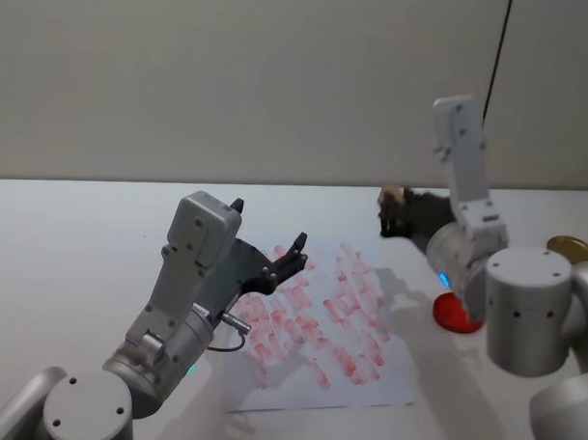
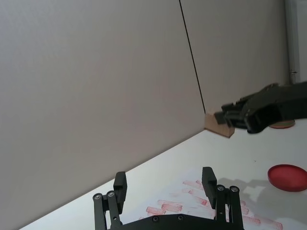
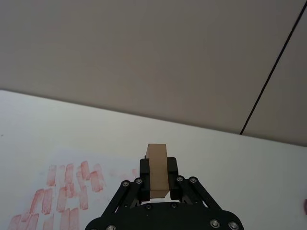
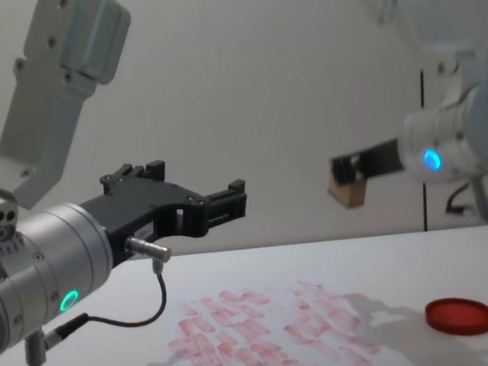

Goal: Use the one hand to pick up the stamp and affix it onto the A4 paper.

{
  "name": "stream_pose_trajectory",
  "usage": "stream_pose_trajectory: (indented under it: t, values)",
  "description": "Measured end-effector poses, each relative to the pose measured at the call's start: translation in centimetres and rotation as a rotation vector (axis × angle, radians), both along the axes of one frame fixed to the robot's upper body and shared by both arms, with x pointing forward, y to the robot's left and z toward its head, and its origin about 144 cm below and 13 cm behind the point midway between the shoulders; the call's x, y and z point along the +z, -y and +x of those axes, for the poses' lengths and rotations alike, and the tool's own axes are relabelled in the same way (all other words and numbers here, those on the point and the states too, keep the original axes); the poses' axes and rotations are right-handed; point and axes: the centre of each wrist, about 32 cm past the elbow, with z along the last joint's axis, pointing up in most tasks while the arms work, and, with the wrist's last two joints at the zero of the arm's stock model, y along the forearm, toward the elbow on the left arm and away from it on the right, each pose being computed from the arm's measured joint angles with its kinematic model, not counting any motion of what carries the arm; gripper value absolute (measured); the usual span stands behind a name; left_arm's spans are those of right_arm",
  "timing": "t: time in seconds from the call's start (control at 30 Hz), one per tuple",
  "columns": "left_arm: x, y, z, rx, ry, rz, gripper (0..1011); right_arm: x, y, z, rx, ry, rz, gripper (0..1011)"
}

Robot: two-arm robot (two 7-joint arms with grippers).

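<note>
One small light-tan wooden rectangular stamp (image 3: 157,167) is clamped in the black right tool (image 4: 343,172) and held in the air past the far right corner of one white A4 paper sheet (image 1: 319,327), which is printed with many pinkish-red marks. One flat red round ink pad (image 1: 455,313) lies on the white bench (image 1: 81,242) to the sheet's right. The black left tool (image 2: 164,178) is spread wide above the sheet's left side.

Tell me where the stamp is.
Chest view, right side: the stamp is clamped in the right gripper, in the air, higher than and left of the red ink pad, near the right edge of the A4 paper.
</note>
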Motion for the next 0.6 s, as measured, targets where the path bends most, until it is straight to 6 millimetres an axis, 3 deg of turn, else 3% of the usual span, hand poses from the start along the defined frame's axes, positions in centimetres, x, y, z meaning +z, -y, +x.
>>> stream_pose_trajectory:
  t: [0.27,0.6]
  values:
    - [0.0,0.0,0.0,0.0,0.0,0.0,993,1.3,1.3,-1.2,-0.046,0.057,-0.004,200]
    - [0.0,0.0,0.0,0.0,0.0,0.0,993,0.3,3.4,-3.3,-0.106,0.024,-0.015,200]
